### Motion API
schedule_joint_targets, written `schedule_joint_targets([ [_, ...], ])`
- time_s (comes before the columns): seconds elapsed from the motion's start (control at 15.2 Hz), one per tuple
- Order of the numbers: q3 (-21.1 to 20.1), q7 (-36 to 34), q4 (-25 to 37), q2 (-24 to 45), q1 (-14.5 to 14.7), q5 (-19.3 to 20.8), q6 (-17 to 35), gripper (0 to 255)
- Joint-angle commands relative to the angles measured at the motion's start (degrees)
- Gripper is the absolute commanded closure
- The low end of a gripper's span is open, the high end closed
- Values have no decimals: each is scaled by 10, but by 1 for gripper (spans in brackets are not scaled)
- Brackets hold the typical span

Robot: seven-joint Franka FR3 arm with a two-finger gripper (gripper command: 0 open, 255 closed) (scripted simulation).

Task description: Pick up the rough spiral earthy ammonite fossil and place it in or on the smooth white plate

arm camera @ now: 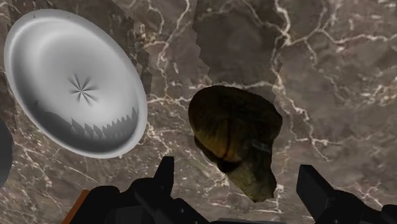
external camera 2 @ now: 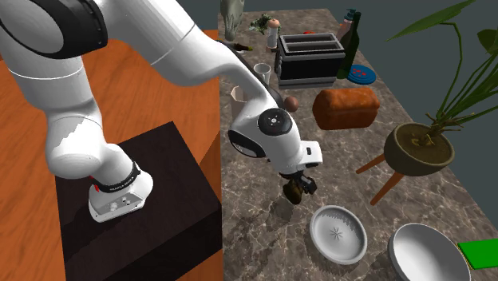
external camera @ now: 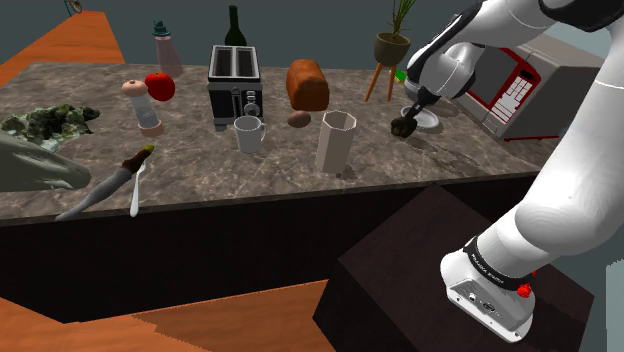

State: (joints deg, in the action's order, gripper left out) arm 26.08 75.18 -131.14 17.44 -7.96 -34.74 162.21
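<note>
The brown, ridged ammonite fossil [arm camera: 234, 130] rests on the marble counter, not held, between the open black fingers of my gripper [arm camera: 238, 183]. In the shoulder view the gripper [external camera: 412, 117] and fossil [external camera: 404, 127] are near the counter's right end, partly covering the white plate [external camera: 432, 119] behind them. From the second exterior view the fossil [external camera 2: 296, 191] sits under the gripper [external camera 2: 299, 184], a short way from the round white plate [external camera 2: 339, 233], which has a star mark in its middle. That plate [arm camera: 75, 83] lies flat beside the fossil, and nothing is on it.
A second pale dish [external camera 2: 427, 254] and a green card [external camera 2: 479, 254] lie beyond the plate. A potted plant on legs [external camera 2: 417, 148], a bread loaf [external camera: 308, 85], a toaster [external camera: 235, 85], a mug [external camera: 249, 133], a tall cup [external camera: 335, 140] and a red-and-white appliance [external camera: 520, 95] stand around.
</note>
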Motion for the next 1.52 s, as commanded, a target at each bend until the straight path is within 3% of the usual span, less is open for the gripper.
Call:
schedule_joint_targets([
  [0.0, -17, 18, 8, 18, -13, -23, 9, 0],
  [0.59, -29, 29, 15, 31, -22, -38, 14, 0],
  [0.66, -29, 29, 15, 31, -22, -38, 14, 255],
  [1.25, -29, 29, 15, 31, -22, -38, 14, 255],
  [1.45, -5, 4, 11, 11, -4, -7, -1, 255],
])
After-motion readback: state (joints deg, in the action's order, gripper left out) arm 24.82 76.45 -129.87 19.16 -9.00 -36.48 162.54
